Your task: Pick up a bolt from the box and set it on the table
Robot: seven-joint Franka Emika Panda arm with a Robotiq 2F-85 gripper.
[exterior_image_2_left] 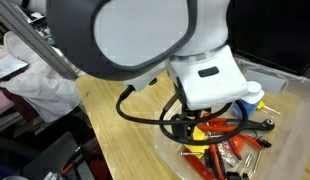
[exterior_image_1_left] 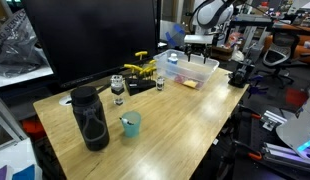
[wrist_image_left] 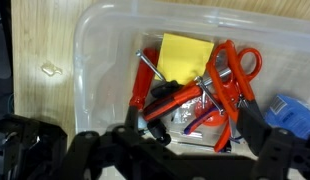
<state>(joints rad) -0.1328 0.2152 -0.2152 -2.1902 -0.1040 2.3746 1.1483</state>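
Hand [wrist_image_left: 185,120] spread wide and empty above the box [wrist_image_left: 95,55] on the bench [wrist_image_left: 30,60]. The likely bolt [wrist_image_left: 147,66], a thin grey shank, lies below and just ahead of the hand, touching red-handled tools [wrist_image_left: 220,85] and beside a yellow card [wrist_image_left: 185,55]. Probable faults: the hand closes on a tool handle instead, the slim bolt slips free, or a snagged tool drags the light box.
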